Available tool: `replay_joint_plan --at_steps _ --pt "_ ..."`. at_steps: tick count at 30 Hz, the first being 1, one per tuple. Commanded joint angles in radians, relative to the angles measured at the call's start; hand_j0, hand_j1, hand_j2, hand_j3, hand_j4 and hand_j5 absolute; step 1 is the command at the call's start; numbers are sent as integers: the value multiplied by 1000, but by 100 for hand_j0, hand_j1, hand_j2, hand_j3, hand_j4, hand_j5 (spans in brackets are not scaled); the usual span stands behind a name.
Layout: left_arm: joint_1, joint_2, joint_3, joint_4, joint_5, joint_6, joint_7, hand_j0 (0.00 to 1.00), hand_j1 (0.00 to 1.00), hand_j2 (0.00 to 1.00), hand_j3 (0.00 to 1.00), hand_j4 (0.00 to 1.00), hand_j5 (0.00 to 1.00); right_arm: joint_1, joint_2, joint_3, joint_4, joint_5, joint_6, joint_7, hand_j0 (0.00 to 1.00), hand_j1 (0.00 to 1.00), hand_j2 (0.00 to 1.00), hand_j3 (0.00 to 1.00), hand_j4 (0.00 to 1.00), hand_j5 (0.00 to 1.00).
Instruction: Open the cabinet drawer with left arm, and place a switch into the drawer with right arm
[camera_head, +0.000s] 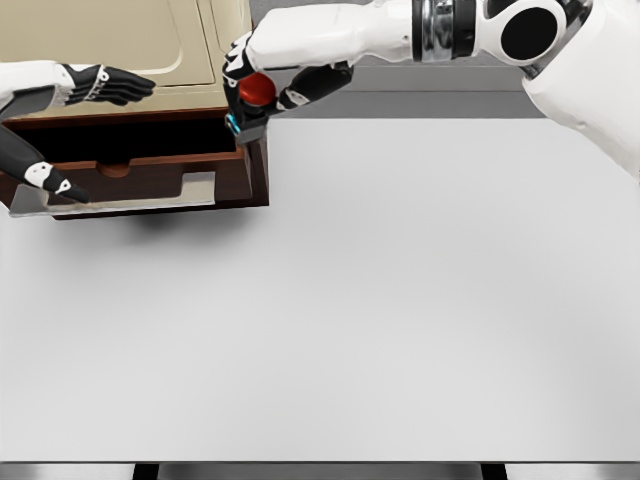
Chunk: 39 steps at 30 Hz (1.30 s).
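Fingers of the right hand (275, 88) are curled round a small switch with a round red push button on a grey box body and a strip of light blue at its lower left corner (251, 103). The hand's black fingers wrap the switch from above and from the right, and the red button shows between them. Its white arm comes in from the upper right, running across the top of the picture from a chrome-ringed joint. The switch is held in the air, right over the right-hand corner of the open dark brown wooden drawer (150, 165); whether it touches the wood there I cannot tell.

That drawer stands pulled out of a low cabinet with a cream-coloured top and brown sides (120, 50), at the far left corner of the wide white table (380, 320). Its inside is dark, with a rounded finger notch cut into the front wall. A pale grey flat handle plate (140, 198) runs along the drawer's front edge.

On the left, the left hand (105, 86) hovers over the cabinet top with its black fingers stretched out flat and apart, grasping nothing. Below it a black, white-jointed finger reaches to the left end of the handle plate; which hand it belongs to is unclear.
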Motion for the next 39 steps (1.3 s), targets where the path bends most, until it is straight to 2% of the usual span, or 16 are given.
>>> replay_joint_plan --at_steps 1,3,10,17,27,39 --pt "0 6 3 0 8 0 0 100 100 100 100 100 100 0 29 -1 34 -3 3 -1 43 43 43 43 43 43" --pt "0 6 2 -1 11 -1 0 100 100 100 100 100 100 -5 39 -1 40 0 3 -1 43 43 43 43 43 43" --pt "8 7 2 -1 15 0 0 100 100 100 100 100 100 -5 128 0 138 20 3 -1 42 42 42 42 42 42" --pt "21 10 2 -1 23 0 0 100 100 100 100 100 100 -5 173 14 207 23 3 -1 41 41 41 41 41 41" --pt "23 15 2 -1 22 0 0 100 100 100 100 100 100 -15 242 11 313 83 3 -1 40 40 40 40 40 40" --pt "23 18 2 0 22 0 0 100 100 100 100 100 100 -15 279 11 361 115 3 -1 40 40 40 40 40 40"
